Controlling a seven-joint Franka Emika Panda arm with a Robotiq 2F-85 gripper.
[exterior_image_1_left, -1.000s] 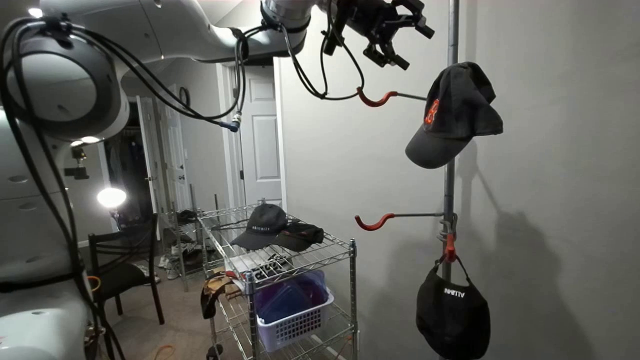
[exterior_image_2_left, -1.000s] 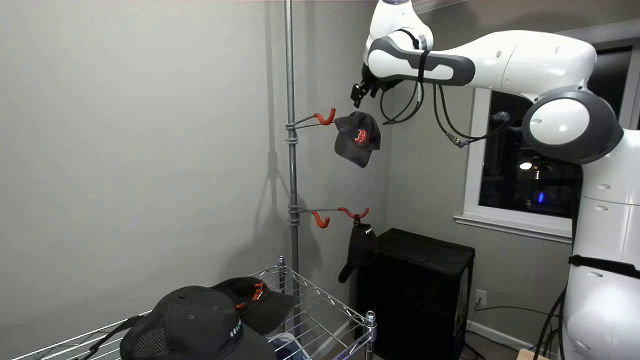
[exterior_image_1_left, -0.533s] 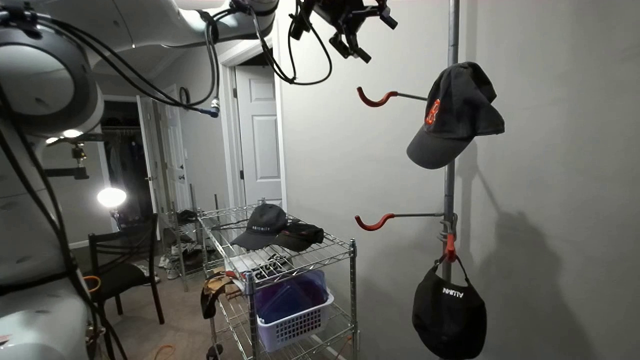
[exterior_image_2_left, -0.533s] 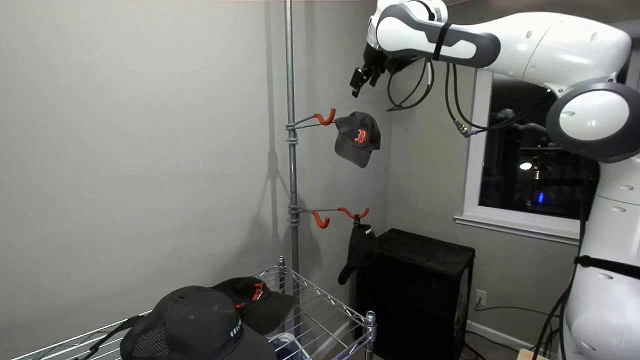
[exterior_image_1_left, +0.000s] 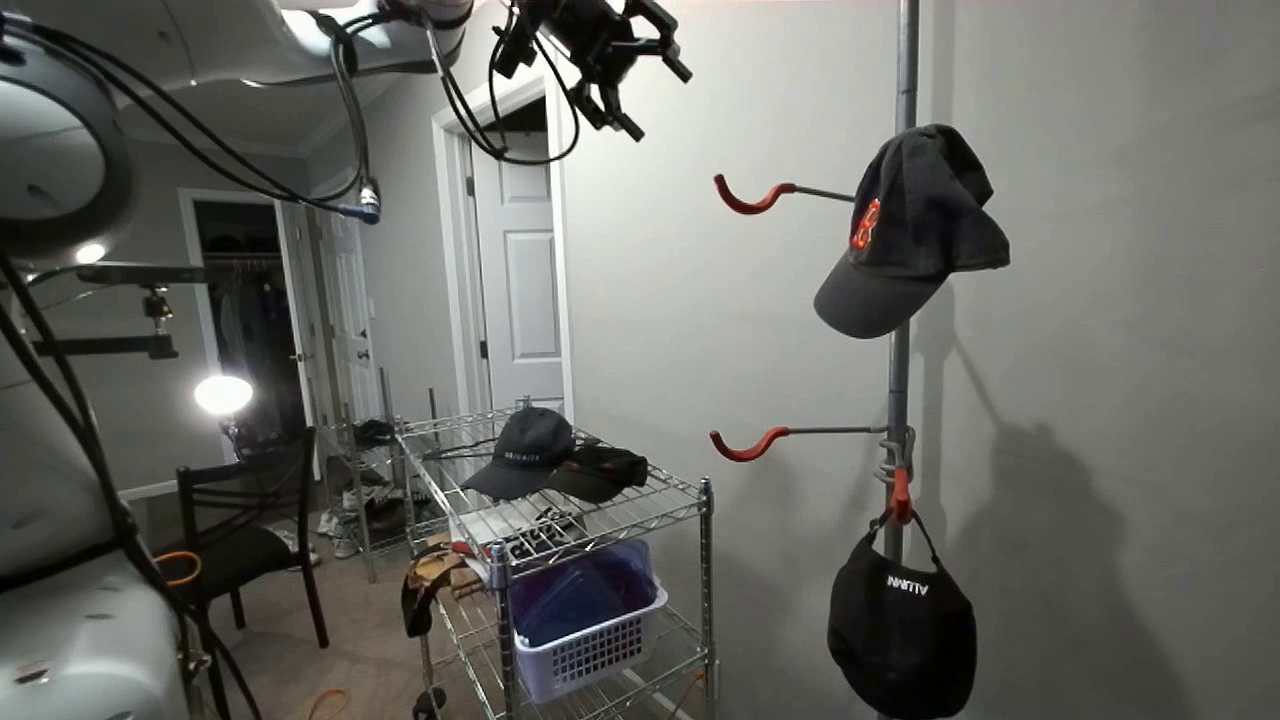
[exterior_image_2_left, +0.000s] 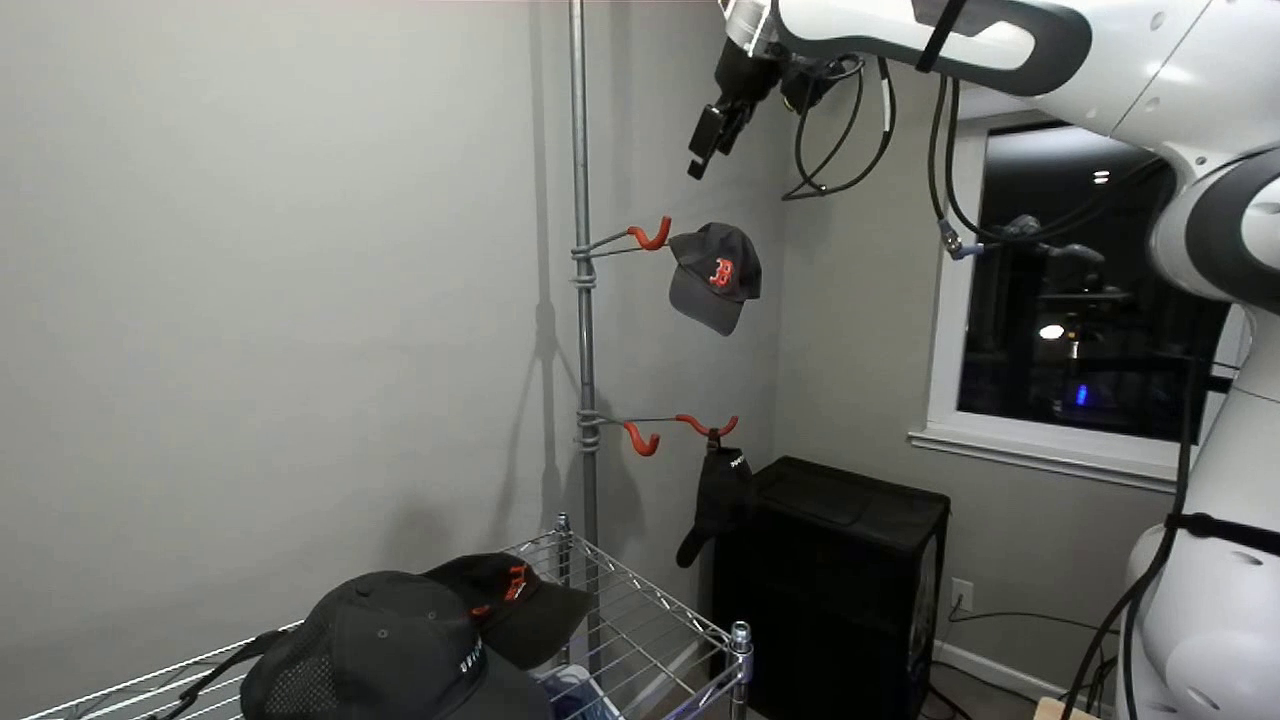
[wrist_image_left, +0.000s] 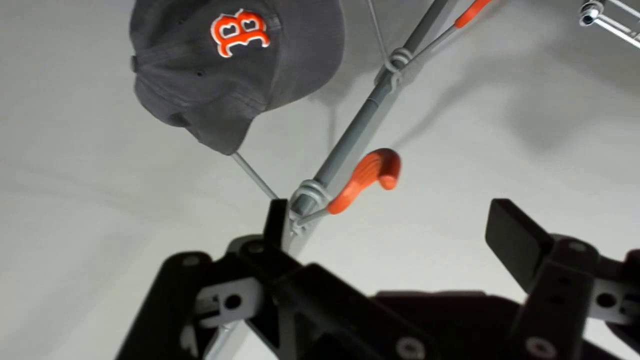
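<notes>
1. Baseball cap (exterior_image_2_left: 718, 280), dark with an orange letter B: we find it high on a metal pole (exterior_image_2_left: 586, 340), hanging at the end of a rod (wrist_image_left: 255, 176), its brim slanting down. It covers the rod's far end.

2. Gripper (wrist_image_left: 392, 227): we see its jaws standing wide apart, with wall (wrist_image_left: 445, 240) showing through the gap. In both exterior views it hangs in the air, higher in the picture than the baseball cap and apart from it.

3. Orange hook (wrist_image_left: 367, 177): this sits near the baseball cap, on the same pole and at nearly the same height. In the wrist view we spot its curled tip just above the opening between the jaws.

4. Black cap (exterior_image_1_left: 903, 630): we see it lower down, hanging from a red hook (exterior_image_1_left: 901, 497), its white lettering upside down. Another low hook (exterior_image_1_left: 750, 447) points out to the side.

5. Wire rack (exterior_image_1_left: 707, 580): on its top shelf we count a charcoal cap (exterior_image_2_left: 385, 645) with pale lettering and a brimmed cap (exterior_image_2_left: 530, 605) with orange stitching, close together. A lavender basket (exterior_image_1_left: 590, 655) sits lower.

6. Black box (exterior_image_2_left: 830, 590): we see it standing near the window (exterior_image_2_left: 1060, 350).
</notes>
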